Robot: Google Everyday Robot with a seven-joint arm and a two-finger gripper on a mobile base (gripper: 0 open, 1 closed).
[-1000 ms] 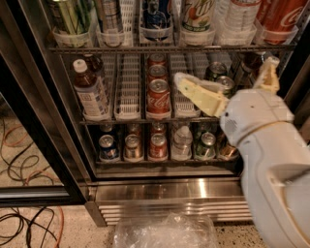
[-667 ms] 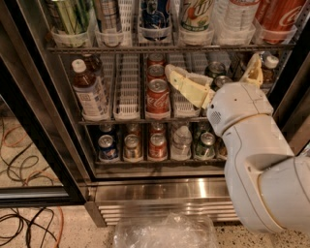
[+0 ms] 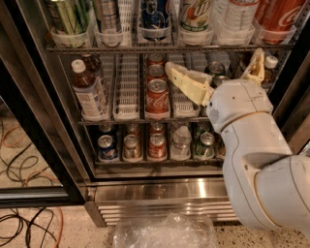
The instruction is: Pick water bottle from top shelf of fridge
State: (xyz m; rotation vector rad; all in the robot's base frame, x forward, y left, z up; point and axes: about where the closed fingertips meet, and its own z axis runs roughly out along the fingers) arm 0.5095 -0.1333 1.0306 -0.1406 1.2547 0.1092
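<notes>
The cream-coloured two-finger gripper point(image 3: 214, 59) hung before the middle wire rack point(image 3: 131, 118), toward that rack's right edge. It was spread wide and held nothing. One long finger point(image 3: 186, 82) slanted up and left, its tip just beside the stacked red cola cans point(image 3: 157, 97). The other finger stood near the right edge, its tip level with the front rail of the dark wire top shelf point(image 3: 121, 48).

The clear ribbed plastic water bottle point(image 3: 236, 14) with a pale label band stood on the top shelf, in the white lane tray second from the shelf's right edge. The upper edge of the view cut off its top. It stood between a green-labelled bottle point(image 3: 196, 12) and a red cola bottle point(image 3: 280, 14). The gripper was below it and apart from it.

At the middle rack's left edge stood a brown tea bottle with a white cap point(image 3: 87, 89). The bottom rack point(image 3: 145, 162) held a row of metal cans. The bulky white robot arm point(image 3: 256, 160) covered the lower right corner of the stainless steel fridge point(image 3: 160, 191). The black-framed glass door point(image 3: 34, 145) stood open at the left. Dark and orange cables point(image 3: 24, 227) lay on the speckled floor.
</notes>
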